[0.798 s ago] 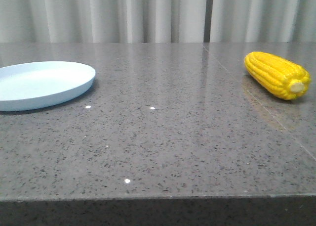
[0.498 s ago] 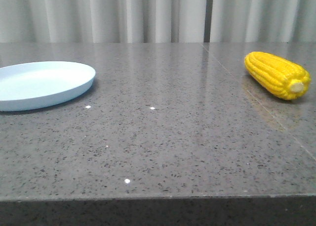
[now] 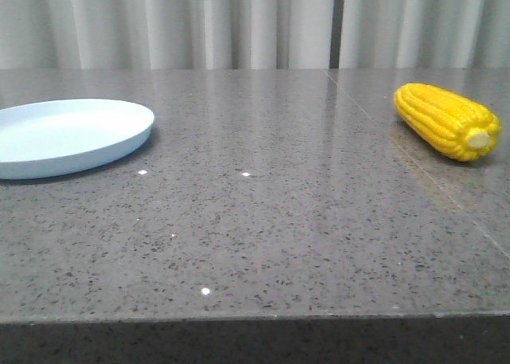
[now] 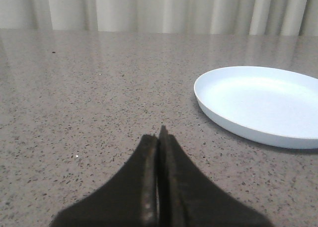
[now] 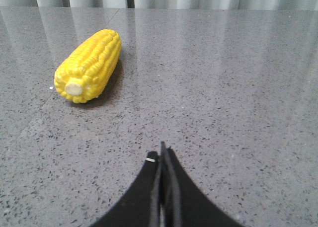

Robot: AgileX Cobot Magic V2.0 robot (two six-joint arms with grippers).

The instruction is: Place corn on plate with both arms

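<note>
The yellow corn (image 3: 448,120) lies on its side at the far right of the table, pale stub end facing the front. The pale blue plate (image 3: 119,145) rests at the far left, nothing on it. Neither arm shows in the front view. In the left wrist view my left gripper (image 4: 159,137) is shut with nothing in it, well above the table, and the plate (image 4: 213,108) lies ahead and to one side, apart from it. In the right wrist view my right gripper (image 5: 162,152) is shut and holds nothing; the corn (image 5: 89,65) lies ahead, well apart.
A grey speckled stone table (image 3: 263,221) runs to a front edge near the bottom of the front view. A seam (image 3: 422,173) crosses it on the right, close to the corn. Pale curtains (image 3: 255,21) hang behind the table.
</note>
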